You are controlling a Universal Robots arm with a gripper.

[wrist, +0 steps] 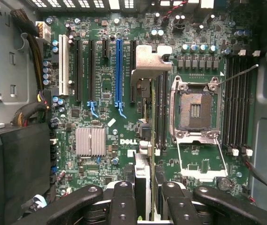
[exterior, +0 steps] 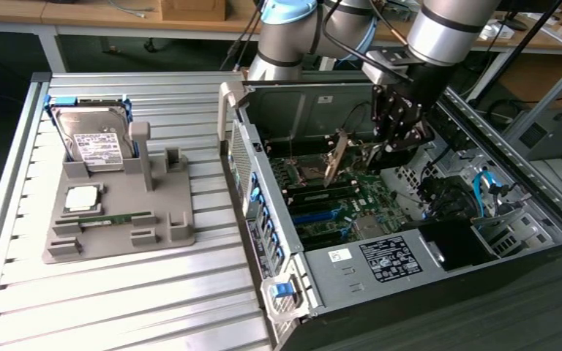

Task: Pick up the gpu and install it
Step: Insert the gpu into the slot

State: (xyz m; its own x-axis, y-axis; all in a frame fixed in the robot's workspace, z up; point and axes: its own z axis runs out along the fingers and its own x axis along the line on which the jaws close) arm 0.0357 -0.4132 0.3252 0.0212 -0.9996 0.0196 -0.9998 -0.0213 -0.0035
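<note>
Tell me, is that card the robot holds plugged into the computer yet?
Not yet, it seems. The gripper holds the gpu on edge above the motherboard, and the blue slot lies bare.

DELL, white capitals on the green motherboard [wrist: 107,93], right beside the silver finned heatsink [wrist: 90,141]. White label [exterior: 100,148] on the hard drive [exterior: 85,117], sticker [exterior: 391,259] on the power supply [exterior: 345,287]: print too small to read.

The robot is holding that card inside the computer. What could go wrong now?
1. The gpu, pinched on edge in the gripper, hangs over the slots. It might come down beside a slot and scrape small parts.
2. The open CPU socket lies close to the card. A sideways bump there could damage it.
</note>
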